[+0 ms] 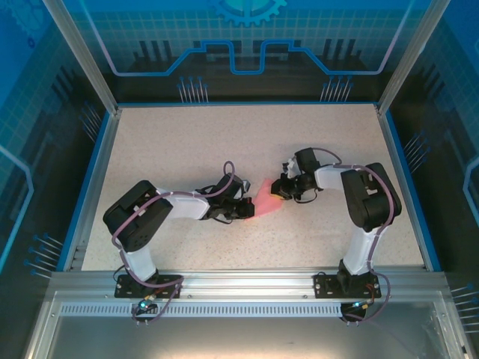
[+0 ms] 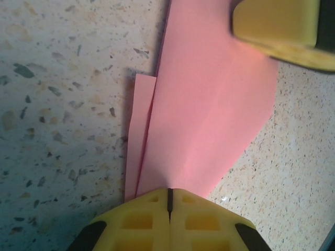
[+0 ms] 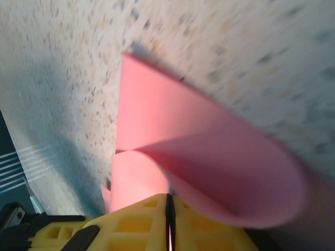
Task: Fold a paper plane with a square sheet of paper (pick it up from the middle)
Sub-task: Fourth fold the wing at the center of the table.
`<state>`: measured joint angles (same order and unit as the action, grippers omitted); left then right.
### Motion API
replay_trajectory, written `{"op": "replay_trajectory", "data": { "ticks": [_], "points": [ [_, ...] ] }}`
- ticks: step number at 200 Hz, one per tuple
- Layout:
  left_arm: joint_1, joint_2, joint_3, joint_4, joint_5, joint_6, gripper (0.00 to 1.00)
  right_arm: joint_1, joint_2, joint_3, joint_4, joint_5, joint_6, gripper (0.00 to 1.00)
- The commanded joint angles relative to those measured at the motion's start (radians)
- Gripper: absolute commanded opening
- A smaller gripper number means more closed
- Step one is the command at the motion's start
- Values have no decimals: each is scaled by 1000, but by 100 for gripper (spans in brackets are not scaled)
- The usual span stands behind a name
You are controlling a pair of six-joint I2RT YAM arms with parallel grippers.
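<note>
The square sheet of paper is folded into a narrow pink dart, the paper plane [image 1: 266,202], and lies mid-table between my two grippers. My left gripper [image 1: 245,210] is shut on its narrow end. In the left wrist view the jaws [image 2: 169,196] meet on a lengthwise crease of the plane [image 2: 209,104], and a narrower flap [image 2: 140,130] lies flat to its left. My right gripper [image 1: 282,191] is at the other end. In the right wrist view a curled pink layer [image 3: 220,162] bulges up from its tips [image 3: 168,203].
A speckled tabletop [image 1: 224,142] with a blue raised border [image 1: 96,161] surrounds the work. One yellow fingertip [image 2: 277,26] of the right gripper hangs over the plane's far end in the left wrist view. Both arms reach inward and almost meet.
</note>
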<state>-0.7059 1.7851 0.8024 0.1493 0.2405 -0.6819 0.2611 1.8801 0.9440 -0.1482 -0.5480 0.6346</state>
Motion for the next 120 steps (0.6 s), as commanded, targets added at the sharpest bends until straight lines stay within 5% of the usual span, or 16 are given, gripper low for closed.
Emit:
{"op": "replay_trajectory", "data": {
  "ticks": [1, 120],
  "points": [
    [-1, 28, -59, -185, -25, -8, 2, -80, 42, 19, -18, 184, -13, 12],
    [0, -6, -83, -201, -29, -9, 1, -143, 102, 81, 19, 135, 107, 13]
  ]
}}
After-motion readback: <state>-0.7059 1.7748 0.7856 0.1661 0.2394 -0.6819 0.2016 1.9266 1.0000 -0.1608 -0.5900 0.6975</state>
